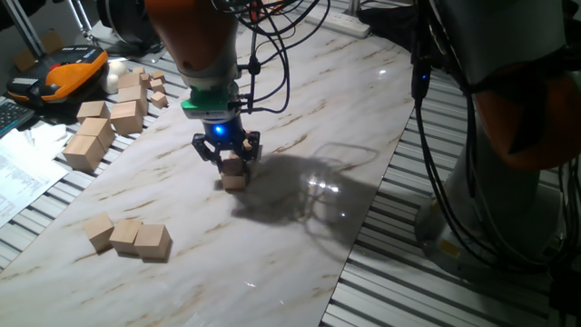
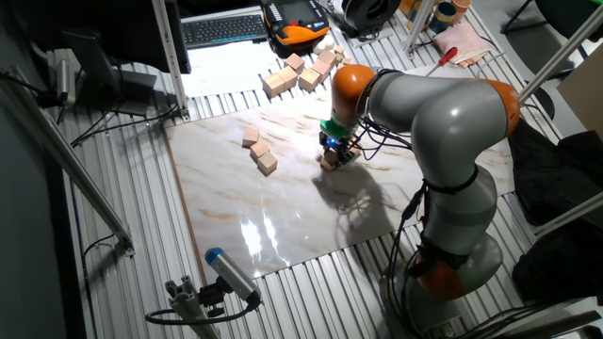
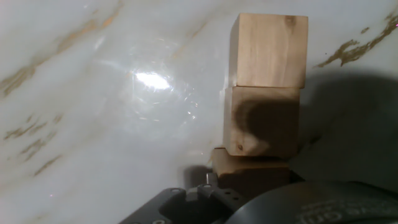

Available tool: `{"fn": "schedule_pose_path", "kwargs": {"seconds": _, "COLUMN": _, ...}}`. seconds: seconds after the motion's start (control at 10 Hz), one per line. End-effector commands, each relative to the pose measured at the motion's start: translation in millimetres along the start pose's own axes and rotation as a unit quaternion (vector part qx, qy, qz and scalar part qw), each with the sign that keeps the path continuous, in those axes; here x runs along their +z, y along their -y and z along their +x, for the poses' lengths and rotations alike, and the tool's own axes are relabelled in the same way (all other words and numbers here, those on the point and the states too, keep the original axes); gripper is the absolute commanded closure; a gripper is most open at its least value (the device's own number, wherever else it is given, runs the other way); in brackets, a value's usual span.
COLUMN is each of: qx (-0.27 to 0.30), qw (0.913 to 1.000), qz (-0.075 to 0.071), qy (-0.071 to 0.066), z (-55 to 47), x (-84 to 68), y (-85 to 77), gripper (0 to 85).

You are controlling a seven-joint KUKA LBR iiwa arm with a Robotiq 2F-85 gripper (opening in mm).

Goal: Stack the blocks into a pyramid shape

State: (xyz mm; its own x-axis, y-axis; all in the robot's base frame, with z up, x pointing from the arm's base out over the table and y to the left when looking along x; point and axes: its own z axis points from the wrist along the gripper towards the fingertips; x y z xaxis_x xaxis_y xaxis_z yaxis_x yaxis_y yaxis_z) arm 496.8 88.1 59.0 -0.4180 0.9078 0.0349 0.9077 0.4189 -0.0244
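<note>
Closest to your hand camera sits the dark housing of the gripper, and just beyond it three blocks lie in a line on the marble-look board, touching face to face, the nearest one partly hidden under the hand. From one fixed view you see the gripper low over that spot, its dark fingers either side of a cube with another cube just below it in the picture; you cannot tell from these views whether the jaws are pressing on the wood or only straddling it. Three more blocks sit in a row near the board's front left edge, touching one another, well apart from the gripper. Off the board on the slatted table, at the far left, you have a heap of bigger pale blocks with some tiny cubes among them, an orange handheld pendant and papers. Black cables hang from the orange arm just behind the gripper. From the other fixed view the arm's grey body bends over the board's right side and throws a shadow beside the cubes under the hand.
</note>
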Motion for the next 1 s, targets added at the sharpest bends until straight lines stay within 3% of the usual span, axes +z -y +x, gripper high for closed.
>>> {"fn": "schedule_pose_path", "kwargs": {"seconds": 0.0, "qx": 0.001, "qw": 1.0000, "qz": 0.001, "qy": 0.001, "z": -0.1, "x": 0.0, "y": 0.0, "gripper": 17.0}}
{"fn": "schedule_pose_path", "kwargs": {"seconds": 0.4, "qx": 0.001, "qw": 1.0000, "qz": 0.000, "qy": 0.001, "z": -0.2, "x": -3.9, "y": -1.1, "gripper": 17.0}}
{"fn": "schedule_pose_path", "kwargs": {"seconds": 0.5, "qx": 0.004, "qw": 0.9999, "qz": -0.012, "qy": -0.010, "z": 2.4, "x": -12.5, "y": -4.7, "gripper": 17.0}}
{"fn": "schedule_pose_path", "kwargs": {"seconds": 0.6, "qx": 0.007, "qw": 0.9994, "qz": -0.023, "qy": -0.023, "z": 5.7, "x": -22.6, "y": -9.1, "gripper": 17.0}}
{"fn": "schedule_pose_path", "kwargs": {"seconds": 0.9, "qx": 0.001, "qw": 0.9993, "qz": -0.026, "qy": -0.025, "z": 26.6, "x": -43.7, "y": -22.1, "gripper": 17.0}}
